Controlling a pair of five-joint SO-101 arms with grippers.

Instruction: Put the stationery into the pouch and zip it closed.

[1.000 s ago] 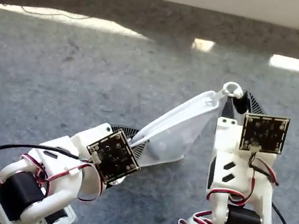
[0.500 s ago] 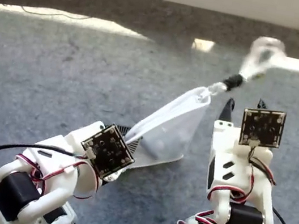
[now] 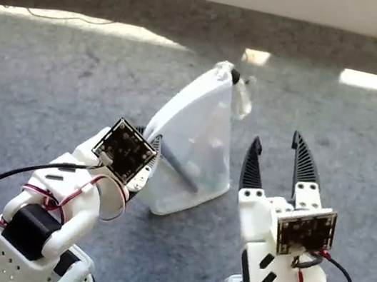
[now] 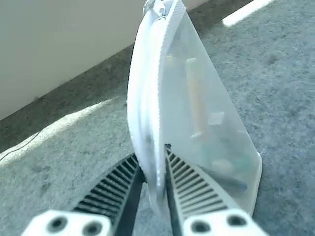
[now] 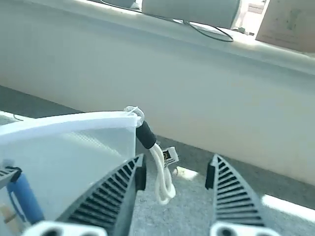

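The left gripper [image 3: 152,148] is clenched on the zip edge of the pouch [image 3: 196,139], which is held up off the table [image 3: 52,89] between the arms, with the stationery [image 3: 182,171] inside. That thin pinch could slip and drop it. If the zip is not fully home, and I cannot be sure, the contents may spill. To its right the pull cord [image 3: 243,98] dangles free, and the right gripper [image 3: 275,142] gapes, holding nothing. The cord's tag [image 5: 169,156] bears print too small to read.

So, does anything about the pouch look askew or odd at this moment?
Yes. The pouch is held up off the table instead of lying flat, pinched at its zipper edge by the left tool. The stationery sits spread through the pouch. The zip cord dangles loose by the open right tool, untouched.
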